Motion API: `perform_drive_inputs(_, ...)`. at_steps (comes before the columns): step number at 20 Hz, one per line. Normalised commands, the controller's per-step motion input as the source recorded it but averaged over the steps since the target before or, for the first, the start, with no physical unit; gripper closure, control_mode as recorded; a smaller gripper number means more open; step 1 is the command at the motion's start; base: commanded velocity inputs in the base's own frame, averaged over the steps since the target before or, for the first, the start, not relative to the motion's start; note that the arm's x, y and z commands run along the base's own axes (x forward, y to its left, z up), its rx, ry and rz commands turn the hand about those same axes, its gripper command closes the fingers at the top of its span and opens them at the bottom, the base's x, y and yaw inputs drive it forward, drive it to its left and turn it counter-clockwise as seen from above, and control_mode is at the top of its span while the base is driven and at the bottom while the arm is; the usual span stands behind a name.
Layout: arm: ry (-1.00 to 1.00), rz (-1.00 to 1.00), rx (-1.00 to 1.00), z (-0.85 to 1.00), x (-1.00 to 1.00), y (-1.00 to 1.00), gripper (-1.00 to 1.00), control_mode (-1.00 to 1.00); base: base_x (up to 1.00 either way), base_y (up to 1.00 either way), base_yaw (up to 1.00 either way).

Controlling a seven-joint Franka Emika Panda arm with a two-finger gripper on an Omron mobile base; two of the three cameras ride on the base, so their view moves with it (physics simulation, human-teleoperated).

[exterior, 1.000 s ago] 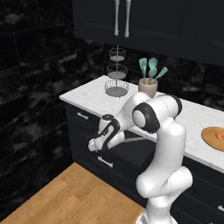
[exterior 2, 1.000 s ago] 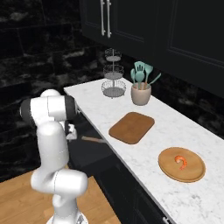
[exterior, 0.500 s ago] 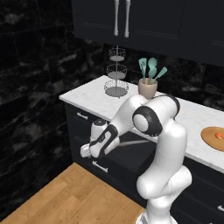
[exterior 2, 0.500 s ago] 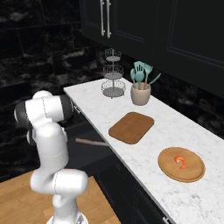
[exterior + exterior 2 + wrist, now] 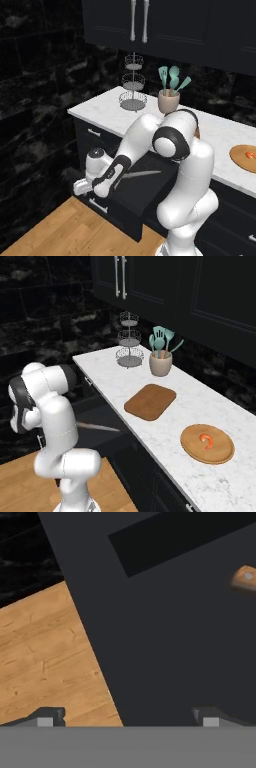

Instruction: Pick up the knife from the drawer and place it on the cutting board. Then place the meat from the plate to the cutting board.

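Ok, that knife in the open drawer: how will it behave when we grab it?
The knife looks stiff, with a thin metal blade, so it should not flop. It lies flat on the drawer floor, so the end effector may nudge it sliding. The wooden handle probably grips better than the blade.

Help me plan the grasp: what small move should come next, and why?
Probably shift the open end effector toward the knife. In the hand view only its wooden handle end peeks in at the far right of the open drawer, well off the centre between the fingertips.
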Motion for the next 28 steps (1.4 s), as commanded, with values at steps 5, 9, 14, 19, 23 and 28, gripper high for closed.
perform_drive_inputs(5, 0.0, 0.0, 0.0, 0.08, -0.41, 0.56, -1.0, -1.0, 0.0, 0.0, 0.0)
perform_drive_inputs(9, 0.0, 0.0, 0.0, 0.53, -0.11, 0.06, -1.0, -1.0, 0.0, 0.0, 0.0)
perform_drive_inputs(14, -0.01, -0.01, 0.0, 0.98, -0.17, 0.04, -1.0, -1.0, 0.0, 0.0, 0.0)
perform_drive_inputs(19, 0.01, 0.0, -0.01, 1.0, 0.1, -0.03, -1.0, -1.0, 0.0, 0.0, 0.0)
perform_drive_inputs(23, 0.08, -0.2, -0.05, 0.64, 0.53, -0.47, -1.0, -1.0, 0.0, 0.0, 0.0)
perform_drive_inputs(28, 0.02, -0.46, -0.03, 0.12, 0.11, -0.52, -1.0, -1.0, 0.0, 0.0, 0.0)
